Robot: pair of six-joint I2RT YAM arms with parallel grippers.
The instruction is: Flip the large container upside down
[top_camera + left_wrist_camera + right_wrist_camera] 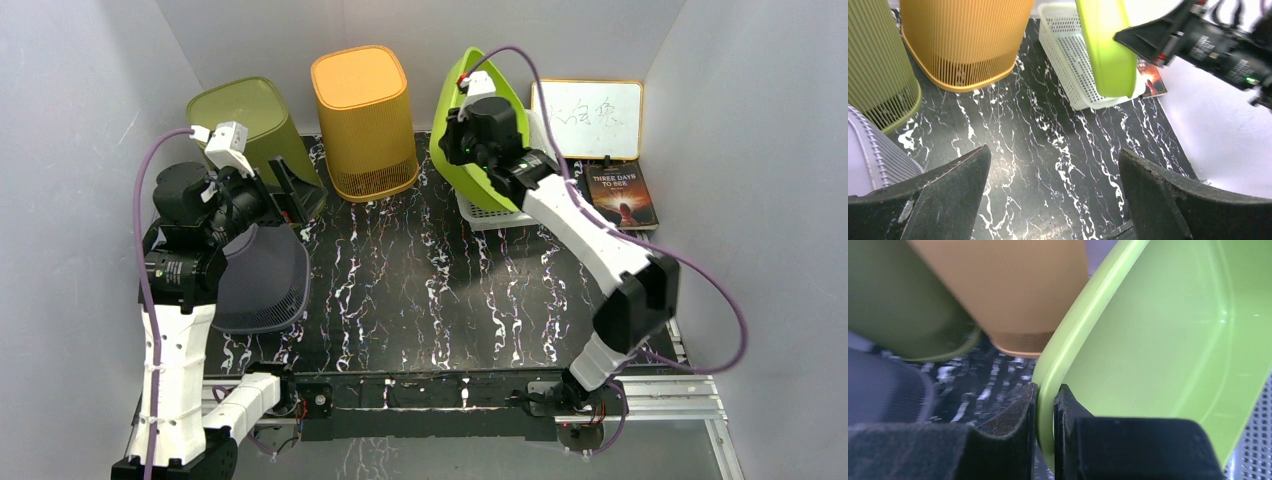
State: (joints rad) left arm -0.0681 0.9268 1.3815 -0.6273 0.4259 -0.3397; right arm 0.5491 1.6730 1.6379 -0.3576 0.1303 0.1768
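Note:
The large lime-green container [452, 160] is lifted and tipped on its side at the back right, over a white mesh basket [487, 213]. My right gripper [472, 148] is shut on its rim. In the right wrist view the fingers [1045, 407] pinch the green rim, and the container's open inside [1168, 340] faces the camera. It also shows in the left wrist view [1105, 45], hanging on edge. My left gripper [1055, 165] is open and empty above the black marbled table, at the left [290, 195].
An orange bin [365, 120] and an olive bin [245, 120] stand upside down at the back. A grey basket [262, 280] lies under the left arm. A whiteboard [588, 118] and a book [620, 195] are at the back right. White walls enclose the table.

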